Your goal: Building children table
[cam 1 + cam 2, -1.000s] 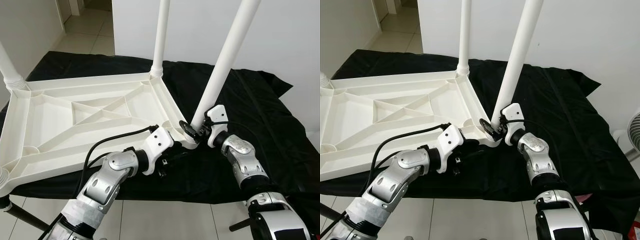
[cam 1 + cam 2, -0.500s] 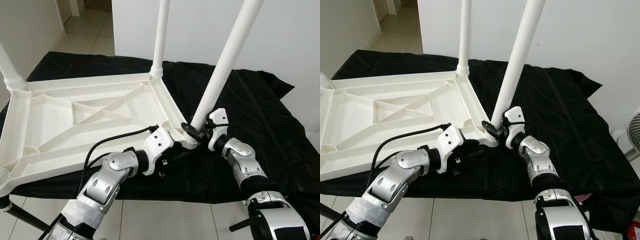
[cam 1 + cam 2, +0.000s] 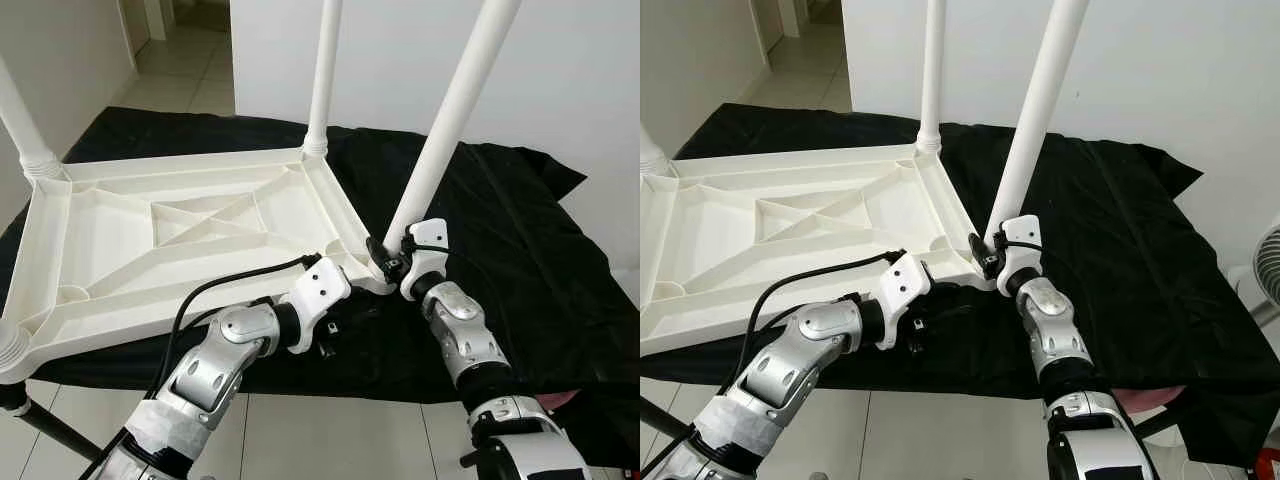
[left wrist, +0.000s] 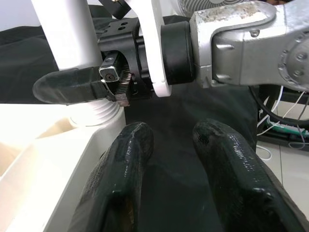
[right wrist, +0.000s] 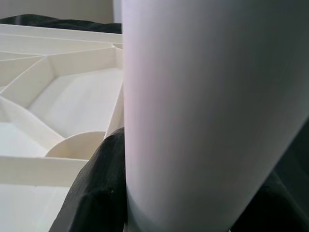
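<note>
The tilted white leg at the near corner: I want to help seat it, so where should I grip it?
Grip the tilted leg mid-shaft from the open right side; it is round and bare there, while the right gripper clamps its base.

White plastic ribbed tabletop (image 3: 180, 240) lies inverted on black cloth (image 3: 500, 230); right pincer (image 3: 388, 262) clamps near-right white tubular leg (image 3: 440, 130); left pincer (image 4: 169, 183) just beside.

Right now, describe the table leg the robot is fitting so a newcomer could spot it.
On the black cloth lies an upturned white tabletop. At its near right corner, the right gripper clasps a white leg; unlike the upright legs, it leans.
</note>
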Motion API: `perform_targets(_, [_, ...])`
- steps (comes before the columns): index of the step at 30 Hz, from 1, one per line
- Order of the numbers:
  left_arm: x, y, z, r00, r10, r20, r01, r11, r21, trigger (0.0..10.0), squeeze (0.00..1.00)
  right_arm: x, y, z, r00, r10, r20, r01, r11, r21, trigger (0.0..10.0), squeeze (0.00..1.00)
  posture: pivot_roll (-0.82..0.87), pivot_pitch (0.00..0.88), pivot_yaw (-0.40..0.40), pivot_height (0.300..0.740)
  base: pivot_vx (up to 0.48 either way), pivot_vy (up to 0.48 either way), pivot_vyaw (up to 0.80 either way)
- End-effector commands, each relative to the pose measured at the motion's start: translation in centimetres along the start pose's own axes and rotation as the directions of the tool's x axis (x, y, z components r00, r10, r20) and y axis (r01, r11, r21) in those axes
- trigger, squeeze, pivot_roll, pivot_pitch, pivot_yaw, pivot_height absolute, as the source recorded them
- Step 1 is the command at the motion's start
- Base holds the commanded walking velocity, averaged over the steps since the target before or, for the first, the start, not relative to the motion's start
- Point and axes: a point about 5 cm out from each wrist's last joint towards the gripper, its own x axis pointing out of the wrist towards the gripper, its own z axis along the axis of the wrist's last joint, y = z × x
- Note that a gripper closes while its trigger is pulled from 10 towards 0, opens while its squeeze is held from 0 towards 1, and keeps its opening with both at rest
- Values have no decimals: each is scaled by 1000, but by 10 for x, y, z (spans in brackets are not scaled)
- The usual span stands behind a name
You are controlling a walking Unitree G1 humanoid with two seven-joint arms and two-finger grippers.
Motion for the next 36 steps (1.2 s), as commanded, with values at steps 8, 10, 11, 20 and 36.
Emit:
perform_targets(8, [1, -4, -4, 1000, -16, -9, 16, 1000, -15, 10000, 0, -20, 19, -15, 953, -291, -90, 292, 956, -2, 10000, 0, 13, 0, -104, 740, 0, 0, 0])
perform_targets(10, [1, -4, -5, 1000, -15, -10, 15, 1000, -15, 10000, 0, -25, 24, -15, 934, -342, -100, 346, 938, 22, 10000, 0, 17, 0, -108, 740, 0, 0, 0])
perform_targets(11, [1, -4, -5, 1000, -14, -11, 14, 1000, -15, 10000, 0, -25, 29, -13, 938, -335, -95, 338, 941, 25, 10000, 0, 17, 0, -105, 740, 0, 0, 0])
perform_targets(20, [0, -2, -5, 1000, -15, -16, 14, 1000, -14, 10000, 0, -23, 30, -5, 951, -299, -79, 303, 951, 52, 10000, 1000, 16, 0, -103, 740, 0, 0, 0])
perform_targets(36, [-1, 1, 1, 1000, -20, 1, 20, 1000, -5, 10000, 0, -16, -3, 11, 989, 143, -40, -144, 990, -14, 10000, 780, 13, 0, -89, 740, 0, 0, 0])
